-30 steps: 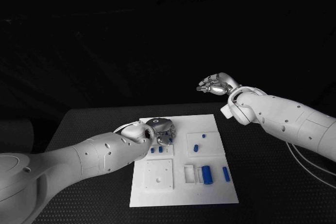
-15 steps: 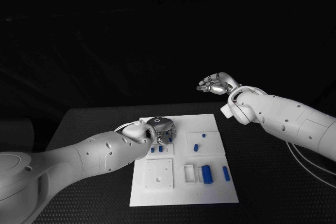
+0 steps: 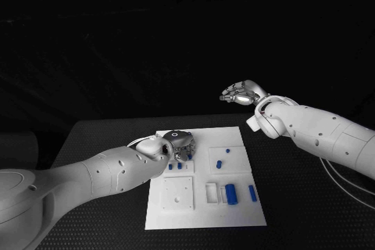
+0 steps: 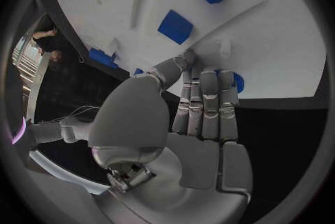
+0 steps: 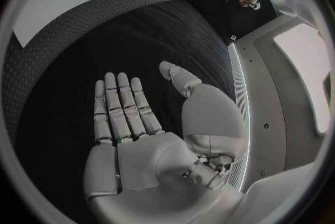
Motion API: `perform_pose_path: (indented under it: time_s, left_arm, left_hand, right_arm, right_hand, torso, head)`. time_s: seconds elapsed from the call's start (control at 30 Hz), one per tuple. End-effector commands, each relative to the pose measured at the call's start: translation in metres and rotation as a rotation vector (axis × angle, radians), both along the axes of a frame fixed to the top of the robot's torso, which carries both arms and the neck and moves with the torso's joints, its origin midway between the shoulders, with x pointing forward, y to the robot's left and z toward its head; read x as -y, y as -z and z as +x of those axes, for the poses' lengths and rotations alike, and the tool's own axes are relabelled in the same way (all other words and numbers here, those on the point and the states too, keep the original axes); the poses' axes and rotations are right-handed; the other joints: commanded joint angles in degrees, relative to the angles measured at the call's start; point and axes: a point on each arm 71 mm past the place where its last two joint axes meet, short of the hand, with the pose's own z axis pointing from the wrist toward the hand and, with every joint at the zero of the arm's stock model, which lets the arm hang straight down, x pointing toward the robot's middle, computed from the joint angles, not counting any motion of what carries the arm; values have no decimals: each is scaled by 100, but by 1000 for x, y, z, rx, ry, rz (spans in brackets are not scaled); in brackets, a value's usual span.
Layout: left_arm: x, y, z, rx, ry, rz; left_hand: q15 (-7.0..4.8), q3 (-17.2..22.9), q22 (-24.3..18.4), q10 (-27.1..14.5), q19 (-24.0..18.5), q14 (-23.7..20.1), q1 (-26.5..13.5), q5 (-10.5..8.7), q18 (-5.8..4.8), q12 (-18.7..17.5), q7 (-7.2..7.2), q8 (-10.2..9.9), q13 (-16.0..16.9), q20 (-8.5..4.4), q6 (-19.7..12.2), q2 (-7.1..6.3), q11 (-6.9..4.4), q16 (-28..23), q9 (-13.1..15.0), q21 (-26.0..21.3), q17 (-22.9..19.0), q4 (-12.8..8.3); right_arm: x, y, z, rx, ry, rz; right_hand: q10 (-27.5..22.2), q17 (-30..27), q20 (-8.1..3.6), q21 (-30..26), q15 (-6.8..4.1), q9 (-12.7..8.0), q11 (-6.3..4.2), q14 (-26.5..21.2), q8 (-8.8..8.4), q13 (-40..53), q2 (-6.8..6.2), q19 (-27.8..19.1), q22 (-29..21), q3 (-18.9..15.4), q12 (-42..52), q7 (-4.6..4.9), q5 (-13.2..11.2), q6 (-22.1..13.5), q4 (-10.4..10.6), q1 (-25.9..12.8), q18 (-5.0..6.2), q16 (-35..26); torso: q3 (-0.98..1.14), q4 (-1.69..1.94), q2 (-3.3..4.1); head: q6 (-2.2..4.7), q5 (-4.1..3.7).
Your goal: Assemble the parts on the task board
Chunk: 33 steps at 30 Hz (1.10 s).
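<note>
A white task board [image 3: 205, 217] is seen lying on the black tabletop [image 3: 304, 206], its long side running from 6 towards 12 o'clock. Nearest on the board, a square white plate [image 3: 177, 194] is set at its 7 o'clock side. Just to the 3 o'clock side of it, a white slot block [image 3: 212, 193], a large blue cylinder [image 3: 231, 196] and a slimmer blue bar [image 3: 252, 193] are lined up side by side. Farther up, two small blue blocks [image 3: 175, 166] lie beside the left robot hand [image 3: 179, 146]; a blue peg [image 3: 219, 164] and a smaller blue piece [image 3: 227, 151] sit towards 2 o'clock. The left robot hand is lowered onto the board's far 10 o'clock area, fingers [image 4: 204, 102] curled and pressed together, tips touching the board beside a blue round part [image 4: 236, 82]; nothing is gripped. The right robot hand [image 3: 240, 94] is held raised beyond the board's far edge, fingers [image 5: 120, 108] spread, holding nothing.
</note>
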Motion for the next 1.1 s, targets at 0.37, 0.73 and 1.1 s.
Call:
perform_pose_path:
  time_s: [0.37, 0.73, 1.1]
  left_arm:
    - [-3, 8, -3, 1, -8, 19]
    - [-4, 8, -3, -19, -20, -5]
    - [-4, 7, -3, -14, -28, -15]
  left_hand:
    - [-102, -38, 112, 161, 200, 203, -65, 26, 5, 84, -67, 95, 35, -196, 221, 190, -127, 149, 43, 121, 48, 46]
    - [-83, -37, 111, 74, 239, 218, -113, 22, -6, 35, -21, 4, 22, -240, 110, 129, -105, 152, 10, 147, 44, 28]
    - [187, -95, 104, -616, 109, 35, -232, -28, 56, -330, 246, -422, -137, -34, -676, -297, 179, 31, -181, 86, -23, 51]
  right_arm:
    - [-1, 0, -1, 0, -16, 1]
    - [0, 0, -1, 1, -14, 0]
    - [0, 0, -1, 1, -14, 0]
  right_hand:
    - [23, -9, 3, -33, 4, -8, 3, -52, 23, -7, 31, -18, 9, -33, -26, 121, 28, -30, 4, -15, 95, 24]
    - [23, -11, 4, -34, 3, -9, 4, -53, 25, -8, 31, -18, 11, -34, -26, 121, 30, -30, 1, -14, 97, 25]
    - [23, -12, 4, -36, 3, -11, 3, -53, 25, -8, 30, -18, 13, -34, -26, 120, 31, -30, -2, -11, 99, 27]
  torso:
    - [-2, 2, -1]
    - [1, -1, -3]
    - [-1, 1, -2]
  head:
    - [0, 5]
    - [7, 12]
    - [15, 5]
